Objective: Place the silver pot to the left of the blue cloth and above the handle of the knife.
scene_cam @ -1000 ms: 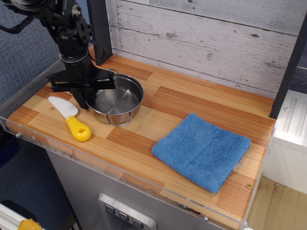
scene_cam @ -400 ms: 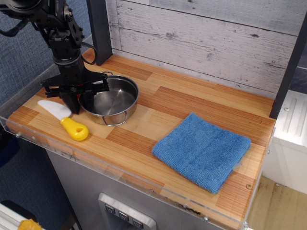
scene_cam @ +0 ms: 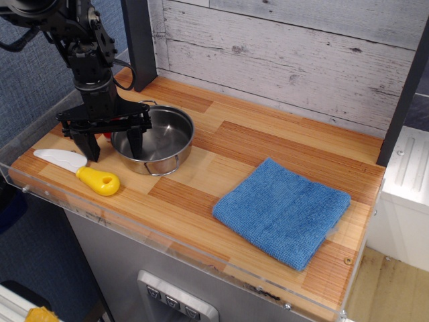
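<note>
Pot (scene_cam: 155, 142) of shiny steel sits on the left part of the wooden counter (scene_cam: 268, 144), upright, with a wire loop handle facing the front edge. It lies well to the left of the blue cloth (scene_cam: 283, 211), with bare wood between the two, and just behind the knife's yellow handle (scene_cam: 98, 181) (above it, as this view frames things).

The claw (scene_cam: 110, 144) hangs from a black arm that comes down from the upper left. Its two dark fingers are spread wide, holding nothing. The one nearer the pot (scene_cam: 136, 141) reaches down over the pot's left rim and seems to sit inside the bowl, though whether it touches the metal cannot be told. The other finger (scene_cam: 88, 145) stands outside the pot, with its tip just behind the knife's blade.

The knife (scene_cam: 77, 170) lies flat near the front left corner, its white blade pointing left and its handle pointing right, toward the front of the pot. A hole shows near the handle's end.

The cloth is folded flat and set at a slant on the right half of the counter, close to the front edge. Behind everything runs a wall of pale weathered planks (scene_cam: 288, 50).
</note>
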{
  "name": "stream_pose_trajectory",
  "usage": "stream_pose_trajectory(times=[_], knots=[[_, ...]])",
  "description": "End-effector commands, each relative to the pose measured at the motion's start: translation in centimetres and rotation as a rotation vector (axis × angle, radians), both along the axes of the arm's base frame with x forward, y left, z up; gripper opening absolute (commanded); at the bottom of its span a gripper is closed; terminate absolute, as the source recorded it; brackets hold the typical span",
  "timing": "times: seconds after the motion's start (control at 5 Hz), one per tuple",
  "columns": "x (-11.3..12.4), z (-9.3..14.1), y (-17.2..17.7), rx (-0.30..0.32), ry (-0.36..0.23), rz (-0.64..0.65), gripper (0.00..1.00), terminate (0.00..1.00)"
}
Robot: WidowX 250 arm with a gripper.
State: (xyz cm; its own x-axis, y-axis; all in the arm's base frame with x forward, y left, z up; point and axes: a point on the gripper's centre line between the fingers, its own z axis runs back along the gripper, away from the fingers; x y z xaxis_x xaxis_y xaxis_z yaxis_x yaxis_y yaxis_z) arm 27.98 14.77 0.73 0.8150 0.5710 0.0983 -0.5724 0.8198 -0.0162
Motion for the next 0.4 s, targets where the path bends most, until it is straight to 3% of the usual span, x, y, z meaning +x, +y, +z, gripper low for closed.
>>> stream_pose_trajectory(times=[0.0,0.2], knots=[[0.3,3.8,0.0,-0.001,-0.107,-0.041,1.00,0.00],[0.5,6.0,-0.2,-0.012,-0.131,-0.058,1.00,0.00]])
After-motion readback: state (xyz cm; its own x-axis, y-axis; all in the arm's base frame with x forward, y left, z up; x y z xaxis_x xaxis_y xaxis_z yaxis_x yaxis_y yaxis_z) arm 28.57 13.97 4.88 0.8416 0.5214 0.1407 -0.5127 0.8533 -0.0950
